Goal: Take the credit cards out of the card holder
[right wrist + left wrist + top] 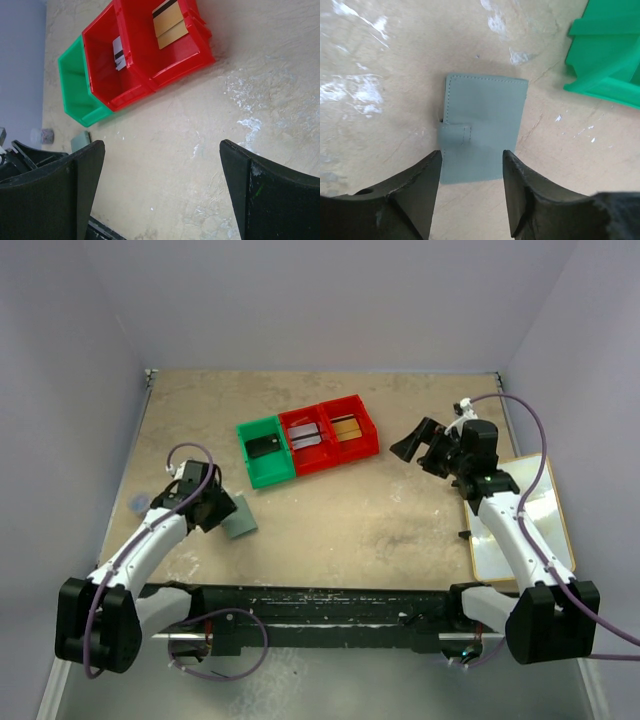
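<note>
Because the card holder [482, 120] lies shut and flat on the surface [390, 525], just near-left of the green bin [272, 474], the left fingers [422, 192] stand over it from the near side. They are parted, one on each side of its near end. They sit just beside its long edges and I see no pinch on it, so to my eye it is released. The small snap tab [455, 134] is folded across one edge onto the top panel. That is likely why the fingers line up there, since the holder must be opened before anything comes out. Whether any cards are inside I cannot tell; only the stitched blue-grey cover shows.

Further back, three bins sit touching in a slanted row. A dark card [262, 447] lies in the green bin, a pale striped card [119, 52] in the middle red bin [107, 80], and a tan card [169, 24] in the right-hand red bin [180, 50]. The bins seem to be sorting places, one card each.

The right fingers [65, 192] hang spread wide above bare surface to the right of the bins, holding nothing. They are presumably kept clear until a card needs taking. A white board [530, 530] lies under that arm.
</note>
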Available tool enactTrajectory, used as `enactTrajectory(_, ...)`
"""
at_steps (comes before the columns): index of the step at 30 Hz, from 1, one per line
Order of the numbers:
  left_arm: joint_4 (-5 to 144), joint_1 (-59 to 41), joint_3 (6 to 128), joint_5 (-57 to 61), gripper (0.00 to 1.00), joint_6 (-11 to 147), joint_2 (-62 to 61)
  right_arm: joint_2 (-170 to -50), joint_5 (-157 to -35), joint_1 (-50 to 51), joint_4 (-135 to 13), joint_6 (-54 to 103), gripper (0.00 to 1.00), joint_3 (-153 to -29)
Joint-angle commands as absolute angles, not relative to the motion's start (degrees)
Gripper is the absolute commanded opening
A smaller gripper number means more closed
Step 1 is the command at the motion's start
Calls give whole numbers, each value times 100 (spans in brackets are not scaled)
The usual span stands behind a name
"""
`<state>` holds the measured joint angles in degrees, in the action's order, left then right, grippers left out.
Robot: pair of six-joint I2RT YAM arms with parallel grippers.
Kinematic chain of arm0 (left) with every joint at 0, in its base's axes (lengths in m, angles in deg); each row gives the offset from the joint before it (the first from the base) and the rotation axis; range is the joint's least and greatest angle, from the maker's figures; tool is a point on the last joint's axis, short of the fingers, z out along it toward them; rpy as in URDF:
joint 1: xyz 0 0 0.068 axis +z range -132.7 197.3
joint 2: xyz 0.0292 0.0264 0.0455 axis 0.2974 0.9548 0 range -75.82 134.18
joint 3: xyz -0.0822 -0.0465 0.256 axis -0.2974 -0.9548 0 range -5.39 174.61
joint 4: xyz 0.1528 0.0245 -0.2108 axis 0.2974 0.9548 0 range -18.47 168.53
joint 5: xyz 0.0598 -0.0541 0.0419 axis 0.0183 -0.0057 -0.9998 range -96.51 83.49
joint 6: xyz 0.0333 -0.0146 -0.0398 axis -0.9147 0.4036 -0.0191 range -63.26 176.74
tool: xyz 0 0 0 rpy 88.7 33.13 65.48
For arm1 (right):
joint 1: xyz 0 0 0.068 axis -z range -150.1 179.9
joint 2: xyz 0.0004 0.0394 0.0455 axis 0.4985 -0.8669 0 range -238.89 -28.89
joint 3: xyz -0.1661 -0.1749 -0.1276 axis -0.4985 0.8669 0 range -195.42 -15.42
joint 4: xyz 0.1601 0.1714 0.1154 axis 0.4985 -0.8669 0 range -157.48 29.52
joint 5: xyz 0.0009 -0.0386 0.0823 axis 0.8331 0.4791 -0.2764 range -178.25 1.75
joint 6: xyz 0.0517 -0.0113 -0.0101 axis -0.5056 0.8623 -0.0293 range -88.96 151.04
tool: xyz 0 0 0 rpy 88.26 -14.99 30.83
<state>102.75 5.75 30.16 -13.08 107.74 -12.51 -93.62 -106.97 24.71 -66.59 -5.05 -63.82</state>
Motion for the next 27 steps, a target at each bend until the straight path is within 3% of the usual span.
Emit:
enactTrajectory(1, 10765, 579, 3656, -2183, 52, 10742, -1382, -9209, -11024, 2489, -6298, -538, 100, -6285)
enactTrajectory(7, 10636, 696, 3900, -2870, 63, 10566, -920, -9367, -11529, 2444, -6133, -424, 99, -6255)
enactTrajectory(12, 9971, 1189, 3580, -1911, 63, 10606, -388, -9411, -11725, 2287, -5994, -465, 98, -6171)
enactTrajectory(17, 9648, 1208, 3121, -1674, 63, 10725, -360, -9414, -11755, 2006, -5866, -539, 96, -6121)
enactTrajectory(27, 8938, 1211, 2412, -769, 40, 10837, -630, -9803, -11387, 1349, -5213, -971, 92, -5779)
